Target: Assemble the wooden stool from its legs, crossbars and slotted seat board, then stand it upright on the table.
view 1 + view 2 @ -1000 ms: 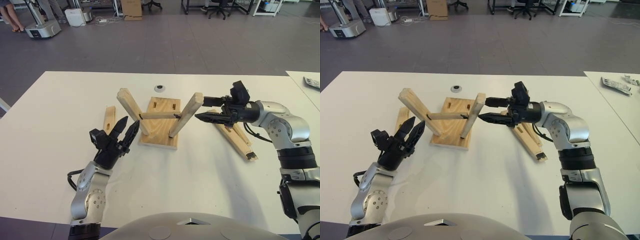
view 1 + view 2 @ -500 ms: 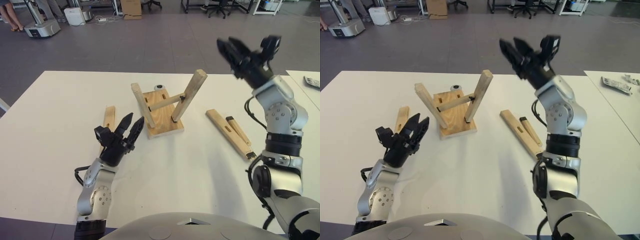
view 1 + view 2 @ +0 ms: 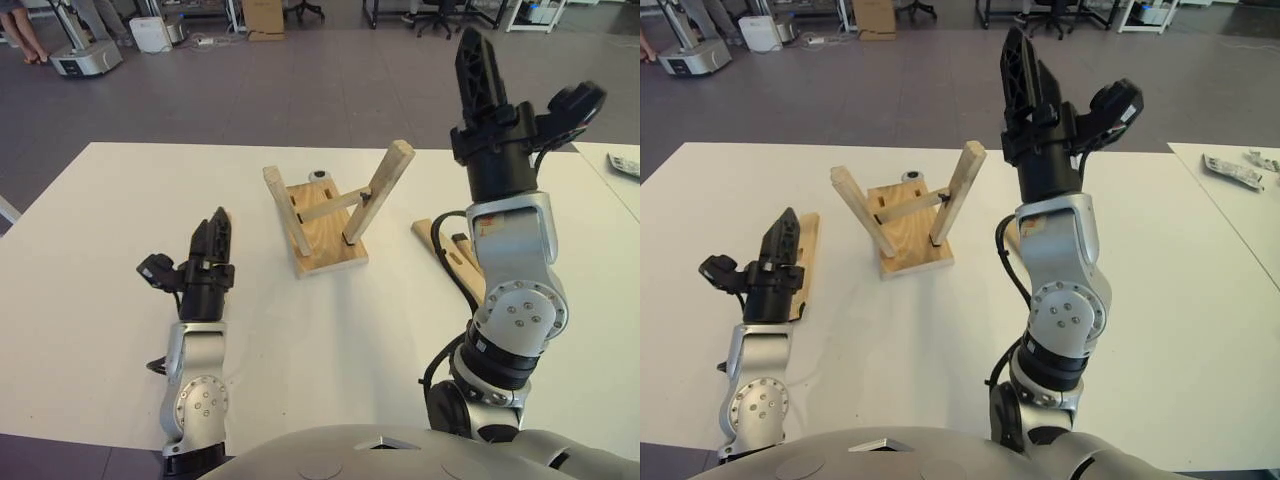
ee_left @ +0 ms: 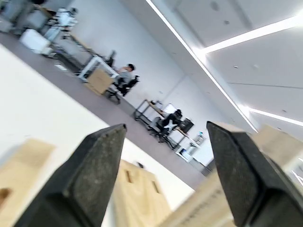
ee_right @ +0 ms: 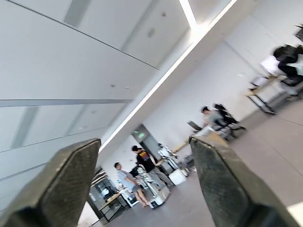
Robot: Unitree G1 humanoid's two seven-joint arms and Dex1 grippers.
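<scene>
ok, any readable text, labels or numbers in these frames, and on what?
No text can be read anywhere.
Wooden leg, left wrist view: faint dark marks, too blurred to read.
Cardboard box on the floor behind: any label is too small to read.
Seat board and table: no print seen.

A robotics lab: a wheeled robot base (image 3: pixel 85 58), office chairs (image 3: pixel 438 15) and workbenches (image 3: pixel 535 10) behind.
</scene>
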